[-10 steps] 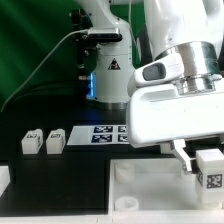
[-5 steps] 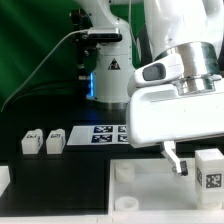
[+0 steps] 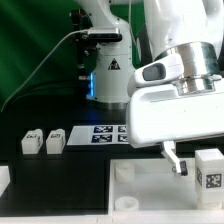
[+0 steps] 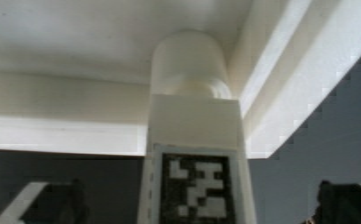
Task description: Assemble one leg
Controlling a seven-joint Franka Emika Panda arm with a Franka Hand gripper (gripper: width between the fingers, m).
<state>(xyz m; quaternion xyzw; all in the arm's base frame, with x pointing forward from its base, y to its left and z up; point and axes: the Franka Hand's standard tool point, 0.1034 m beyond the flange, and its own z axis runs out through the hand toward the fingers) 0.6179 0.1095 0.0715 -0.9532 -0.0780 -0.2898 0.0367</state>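
Note:
A leg (image 3: pixel 210 172), a white block with a black-and-white tag, stands on the right part of the large white tray-like piece (image 3: pixel 150 192). My gripper (image 3: pixel 205 165) is open around it. One dark finger (image 3: pixel 174 158) stands clear of the leg on the exterior view's left; the other is out of that view. In the wrist view the leg (image 4: pixel 195 120) lies midway between my dark fingertips (image 4: pixel 38 203), with gaps on both sides. Its rounded end meets the tray-like piece (image 4: pixel 70 110).
Two more legs (image 3: pixel 31 142) (image 3: pixel 55 140) stand side by side on the black table at the exterior view's left. The marker board (image 3: pixel 103 132) lies to the right of them near the robot base (image 3: pixel 108 75). A raised corner (image 3: pixel 124 172) of the tray-like piece is in front.
My gripper has opened: the visible finger moved away from the leg toward the exterior view's left, and the leg stays where it was. No change in the last half second.

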